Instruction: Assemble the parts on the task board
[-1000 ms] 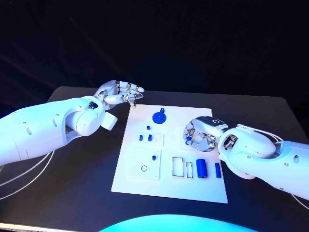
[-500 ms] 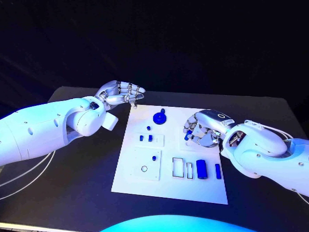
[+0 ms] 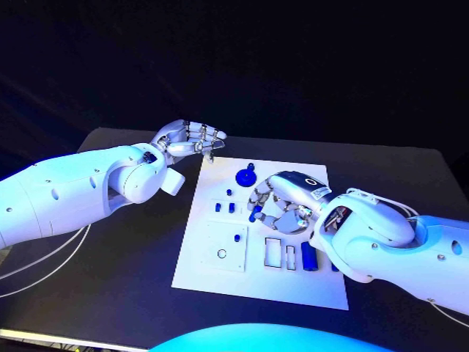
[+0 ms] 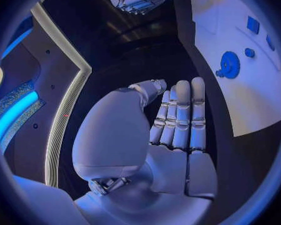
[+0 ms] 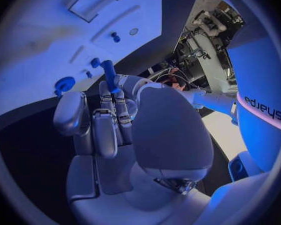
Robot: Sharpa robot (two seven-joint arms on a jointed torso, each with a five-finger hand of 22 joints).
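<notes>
**A:** Start with your right hand (image 3: 281, 202). What is it doing?

**B:** It is pinching a slim blue peg (image 5: 109, 75) between its fingertips, with the rest of the fingers curled close around it. In the right wrist view the peg stands up out of the fingers toward the task board (image 3: 219, 260).

**A:** Has it moved?

**B:** Yes. A second ago it hung over the board's right side; now it has come across toward the board's middle, just below the round blue gear (image 3: 245, 177), and the small sockets there are in plain view to its left.

**A:** And your left hand (image 3: 189, 139)?

**B:** It holds nothing. Its fingers lie straight and pressed side by side, thumb folded in, as the left wrist view shows. It stays just off the board's far left corner, hardly changed from before.

**A:** What lies on the board apart from the gear?

**B:** Two small blue pegs (image 3: 226, 207) stand left of the right hand, one tiny blue stud (image 3: 236, 237) sits on the square plate nearer you, and a thick blue cylinder (image 3: 308, 256) lies near the board's right edge, partly behind your right forearm.
</notes>
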